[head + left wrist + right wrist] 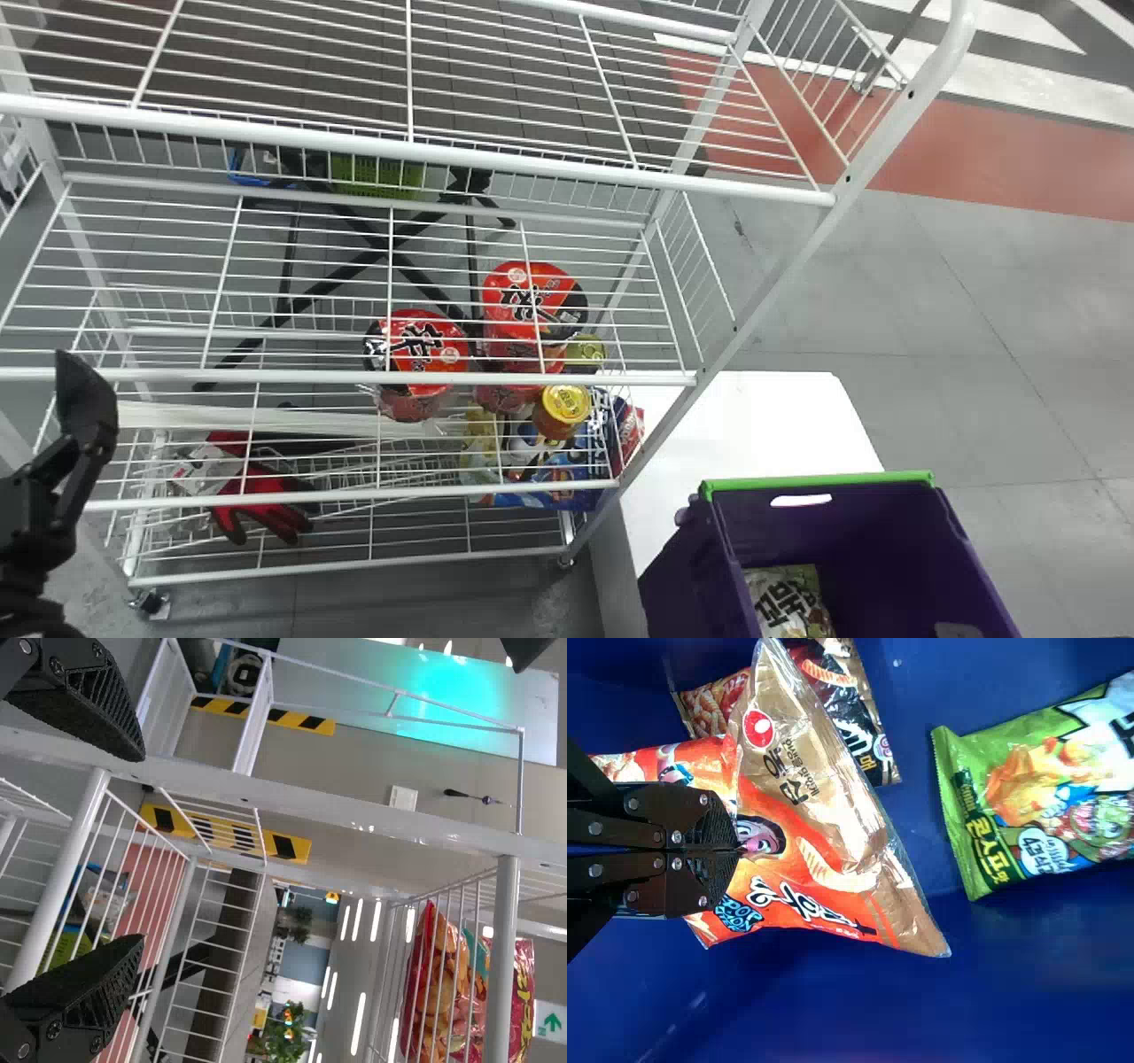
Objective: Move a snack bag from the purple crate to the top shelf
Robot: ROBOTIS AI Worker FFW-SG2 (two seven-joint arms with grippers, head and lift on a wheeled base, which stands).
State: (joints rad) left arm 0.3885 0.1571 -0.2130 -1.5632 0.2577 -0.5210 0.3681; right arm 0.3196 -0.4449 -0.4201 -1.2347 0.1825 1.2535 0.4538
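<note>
As we looked into the purple crate (687, 580) through the right wrist view, our right tool (737, 849) was closed on an orange snack bag (802, 873), its two black fingers pinching the bag near the left of the frame. The bag lay tilted, its brown end pointing toward the right. Just beside it, at the upper centre, we saw a dark snack bag (864, 718), partly covered by the held one, and at the right a green snack bag (1045, 788), apart from both.

In the head view, the crate stood at the lower right, with the white bench (762, 416) just above it in the frame. The white wire rack (762, 301) took up the left and centre, its top shelf (354, 146) running across the upper part. Red round packs (536, 301) and a yellow-lidded jar (565, 403) showed through the wires near the centre, with red gloves (261, 505) at the lower left.

Our left tool (85, 399) waited at the left edge; in the left wrist view its fingers stood wide apart with nothing between them, and a red snack bag (469, 992) sat behind wires at the lower right.
</note>
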